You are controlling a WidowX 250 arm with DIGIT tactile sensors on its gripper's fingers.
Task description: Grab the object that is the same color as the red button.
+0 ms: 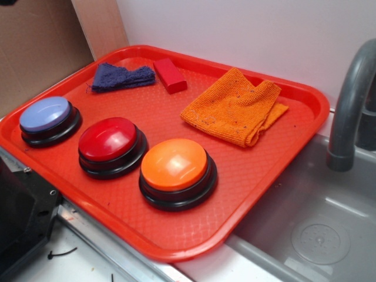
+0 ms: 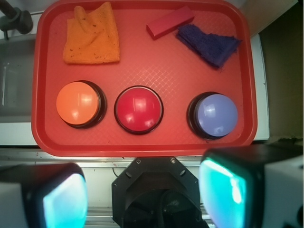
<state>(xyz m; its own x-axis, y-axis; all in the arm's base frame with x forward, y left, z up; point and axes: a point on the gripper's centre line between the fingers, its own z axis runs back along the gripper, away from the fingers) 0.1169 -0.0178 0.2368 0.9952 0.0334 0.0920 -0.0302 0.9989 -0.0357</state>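
Observation:
The object, a small red block (image 1: 170,74), lies at the back of the red tray (image 1: 276,164) beside a dark blue cloth (image 1: 120,77). In the wrist view the object (image 2: 169,22) sits at the top, just left of the dark blue cloth (image 2: 209,43). The red button (image 1: 109,143) stands in the middle of a row of three; from above the red button (image 2: 138,109) is centred. My gripper (image 2: 145,194) hangs high above the tray's near edge, open, its two teal pads (image 2: 223,190) far apart with nothing between them. It does not show in the exterior view.
An orange button (image 1: 175,170) and a light blue button (image 1: 47,118) flank the red one. An orange cloth (image 1: 235,107) lies at the tray's back right. A grey sink (image 1: 317,235) with a faucet (image 1: 352,100) is to the right. The robot's black base (image 2: 156,190) sits under the gripper.

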